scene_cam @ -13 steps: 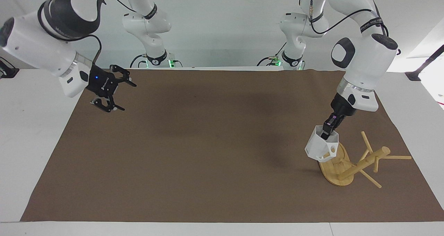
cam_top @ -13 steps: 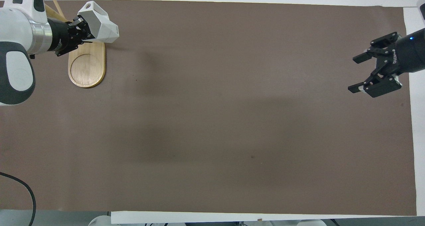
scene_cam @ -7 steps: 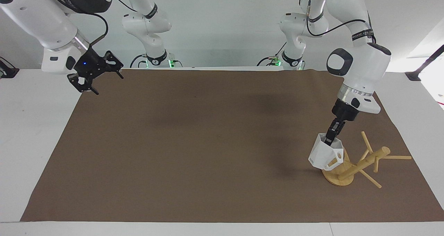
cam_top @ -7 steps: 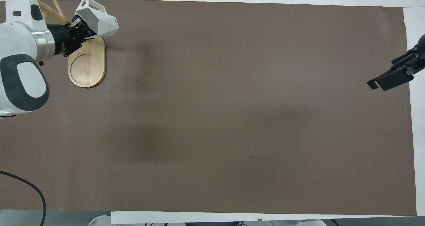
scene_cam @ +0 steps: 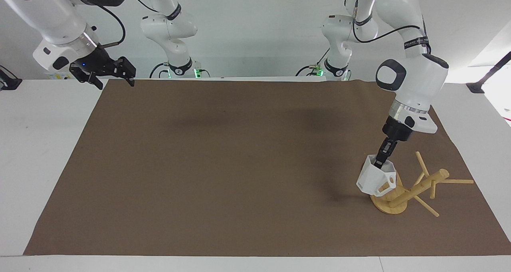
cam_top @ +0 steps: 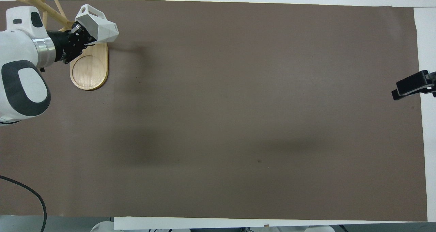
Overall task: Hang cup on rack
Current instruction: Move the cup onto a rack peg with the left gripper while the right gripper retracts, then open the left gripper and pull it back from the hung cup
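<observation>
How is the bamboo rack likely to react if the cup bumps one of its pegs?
The rack may tip or slide: its post stands upright at one end of a small oval base, and thin pegs stick out well past it. The pegs look slender enough to flex or snap. The left hand holds the cup by its rim over the base, so contact seems close.

Readable text: almost none. The black band (scene_cam: 415, 42) on the white left robot arm (scene_cam: 413, 80) carries white lettering, too small to make out. The black band (scene_cam: 173, 13) on the white right robot arm (scene_cam: 169, 24) likewise has white marks, illegible. The small white faceted cup (scene_cam: 375, 180) has a tiny dark mark on one side face, visible in both views, unreadable. Nothing legible on the brown table mat (scene_cam: 239, 164).
</observation>
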Tool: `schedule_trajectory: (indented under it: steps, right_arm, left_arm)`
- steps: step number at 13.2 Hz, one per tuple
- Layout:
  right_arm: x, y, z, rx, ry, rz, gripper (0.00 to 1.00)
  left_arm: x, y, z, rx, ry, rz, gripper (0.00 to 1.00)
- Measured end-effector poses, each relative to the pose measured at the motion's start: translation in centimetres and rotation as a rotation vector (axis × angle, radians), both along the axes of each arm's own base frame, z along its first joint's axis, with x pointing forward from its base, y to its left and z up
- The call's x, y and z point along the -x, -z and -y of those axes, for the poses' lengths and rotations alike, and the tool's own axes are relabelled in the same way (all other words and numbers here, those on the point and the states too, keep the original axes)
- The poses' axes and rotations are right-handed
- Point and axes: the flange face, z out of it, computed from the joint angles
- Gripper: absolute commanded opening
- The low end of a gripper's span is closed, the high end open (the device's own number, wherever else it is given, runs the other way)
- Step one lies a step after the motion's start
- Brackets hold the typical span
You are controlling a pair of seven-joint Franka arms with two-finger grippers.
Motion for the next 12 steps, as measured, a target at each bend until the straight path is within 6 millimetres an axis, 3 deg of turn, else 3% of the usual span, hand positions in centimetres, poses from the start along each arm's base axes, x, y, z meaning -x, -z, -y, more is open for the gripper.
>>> schedule_trajectory:
  steps: [2,7,12]
  right_arm:
    - [0.8,0.5,0.8,0.003,0.015,0.01,1.0]
    - [0.4,1.3,0.2,0.03,0.01,0.014,1.0]
    - [0.1,2.0,0.5,0.03,0.015,-0.006,1.0]
  left_arm:
    - [0.1,0.5,-0.6,0.012,-0.018,-0.011,0.0]
    - [-0.2,3.1,-1.4,-0.016,-0.011,-0.024,0.0]
    - [-0.3,3.9,-4.3,-0.044,-0.003,-0.027,0.0]
